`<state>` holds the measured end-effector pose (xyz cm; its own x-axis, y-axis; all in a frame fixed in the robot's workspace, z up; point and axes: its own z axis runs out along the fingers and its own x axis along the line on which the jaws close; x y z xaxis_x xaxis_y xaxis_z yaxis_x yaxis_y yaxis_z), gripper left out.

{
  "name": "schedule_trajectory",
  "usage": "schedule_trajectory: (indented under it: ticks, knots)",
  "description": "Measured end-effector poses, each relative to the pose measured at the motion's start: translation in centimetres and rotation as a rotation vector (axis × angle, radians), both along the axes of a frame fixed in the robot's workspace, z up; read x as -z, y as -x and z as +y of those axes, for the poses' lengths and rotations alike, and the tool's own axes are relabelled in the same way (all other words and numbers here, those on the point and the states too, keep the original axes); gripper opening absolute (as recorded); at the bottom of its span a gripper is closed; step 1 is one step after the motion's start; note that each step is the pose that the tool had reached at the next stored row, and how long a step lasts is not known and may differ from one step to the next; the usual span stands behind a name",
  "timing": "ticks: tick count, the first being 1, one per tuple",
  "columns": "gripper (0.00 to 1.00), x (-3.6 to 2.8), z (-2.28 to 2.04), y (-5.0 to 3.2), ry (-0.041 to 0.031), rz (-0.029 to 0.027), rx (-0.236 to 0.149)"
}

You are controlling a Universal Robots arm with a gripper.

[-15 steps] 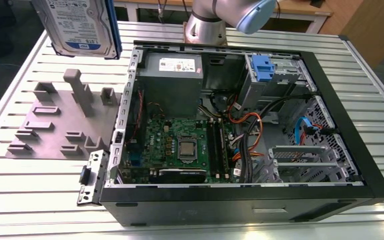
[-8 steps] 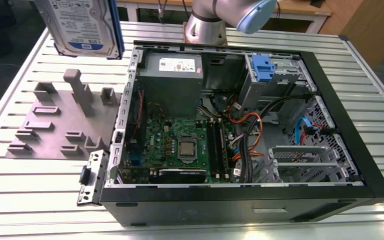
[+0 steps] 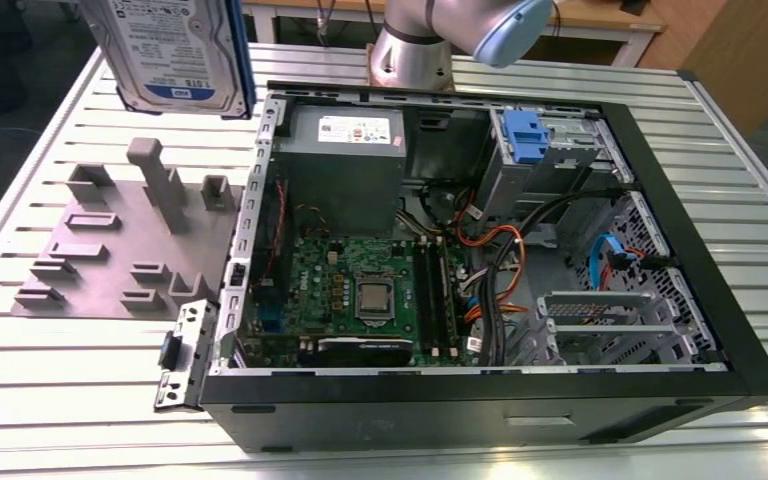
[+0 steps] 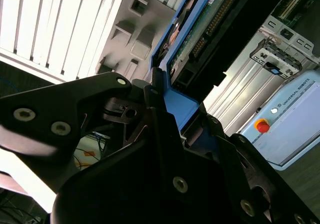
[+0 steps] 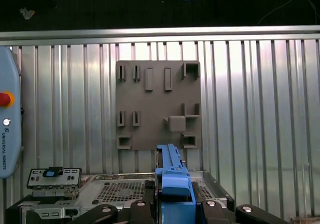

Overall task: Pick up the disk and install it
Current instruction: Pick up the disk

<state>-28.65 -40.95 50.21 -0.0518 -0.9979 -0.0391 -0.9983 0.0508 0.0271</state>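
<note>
The disk [image 3: 177, 50], stiff metal, probably fairly heavy and sensitive to knocks, hangs above the grey fixture plate [image 3: 104, 270], beside the open computer case [image 3: 491, 400]. The gripper [image 5: 174, 204] is clamped on its blue plastic rails [image 5: 171, 169], likely the safest place to hold it.

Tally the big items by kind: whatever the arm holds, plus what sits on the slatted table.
disk, clamped in the gripper: 1
grey fixture plate: 1
open computer case: 1
Total: 3
</note>
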Motion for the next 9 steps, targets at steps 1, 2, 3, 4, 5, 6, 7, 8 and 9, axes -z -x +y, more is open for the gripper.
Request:
schedule_trajectory:
  ticks: [1, 2, 3, 4, 5, 6, 7, 8, 9]
  knots:
    - [0.36, 0.00, 0.00, -0.08, 0.0000, 0.0000, 0.000]
    - [0.36, 0.00, 0.00, -0.17, 0.0001, 0.0000, 0.000]
    - [0.36, 0.00, 0.00, -0.25, 0.0000, 0.0001, 0.000]
    - [0.36, 0.00, 0.00, -0.34, 0.0000, 0.0000, 0.000]
    - [0.36, 0.00, 0.00, -0.42, 0.0000, 0.0000, 0.000]
    - [0.36, 0.00, 0.00, -0.51, 0.0001, 0.0001, 0.000]
    - [0.36, 0.00, 0.00, -0.59, 0.0001, 0.0000, 0.000]
    - [0.36, 0.00, 0.00, -0.68, 0.0000, 0.0000, 0.000]
    - [0.36, 0.00, 0.00, -0.77, 0.0001, 0.0001, 0.000]
